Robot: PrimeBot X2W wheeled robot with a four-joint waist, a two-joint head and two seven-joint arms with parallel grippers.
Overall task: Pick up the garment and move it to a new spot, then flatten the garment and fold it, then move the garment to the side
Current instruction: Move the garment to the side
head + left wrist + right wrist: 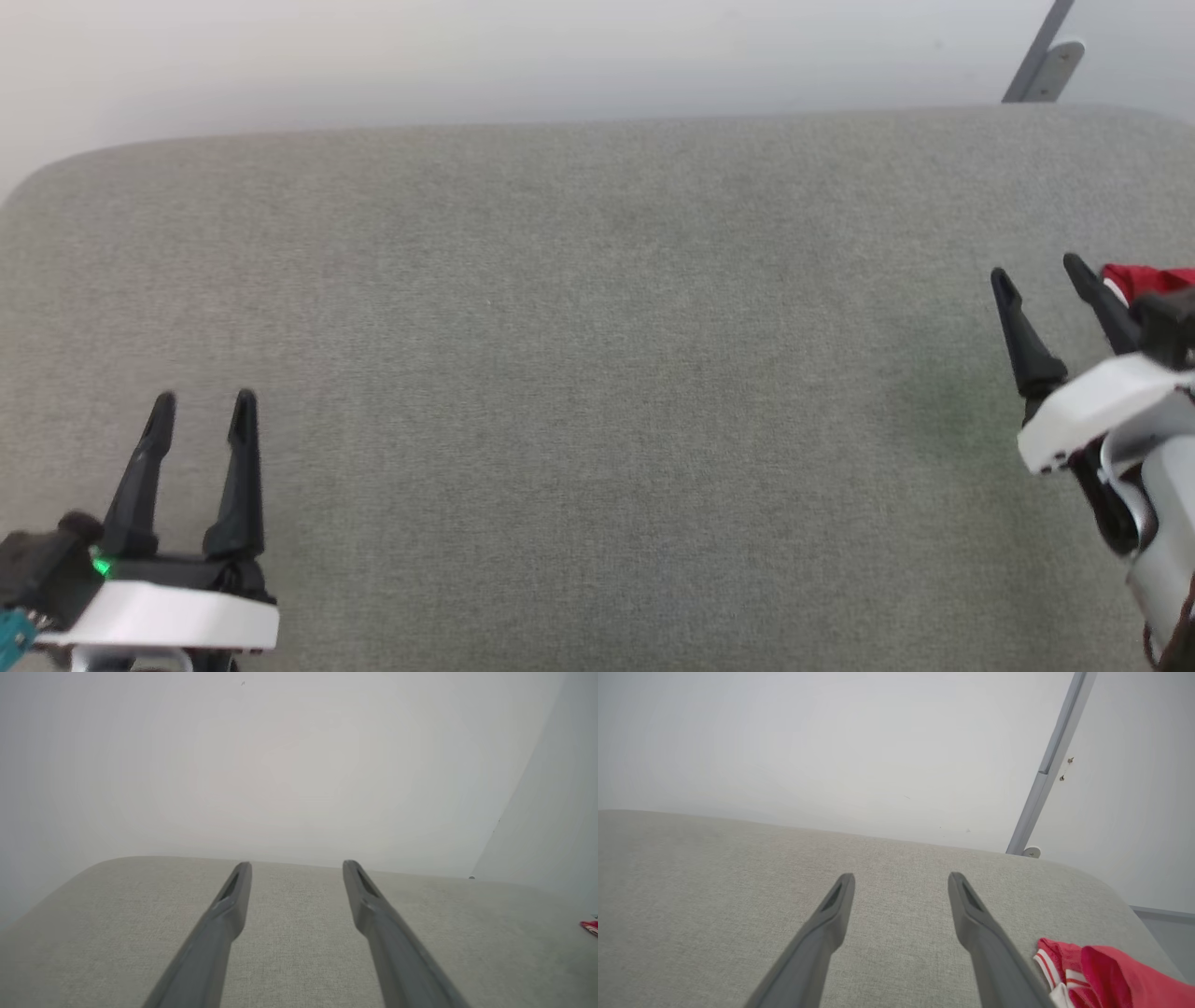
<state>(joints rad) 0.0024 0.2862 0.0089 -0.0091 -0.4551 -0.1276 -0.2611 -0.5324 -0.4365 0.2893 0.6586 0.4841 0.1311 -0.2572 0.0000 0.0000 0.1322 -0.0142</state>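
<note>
Both claws hang spread and empty over the worktop [597, 373] — left claw [203, 399] at its near left, right claw [1037, 269] at its right end, where the garment [1111, 970] lies bunched. That fits cloth awaiting pickup, or already set aside. Its long axis and heading — cut off, unreadable.

Grey fabric surface [597, 373] set against a white wall [467, 56]
The woven surface was seen with rounded far corners; a slanted grey metal strip [1043, 51] was fixed to the wall at the far right, with two small screws [1070, 759] just beside it.
</note>
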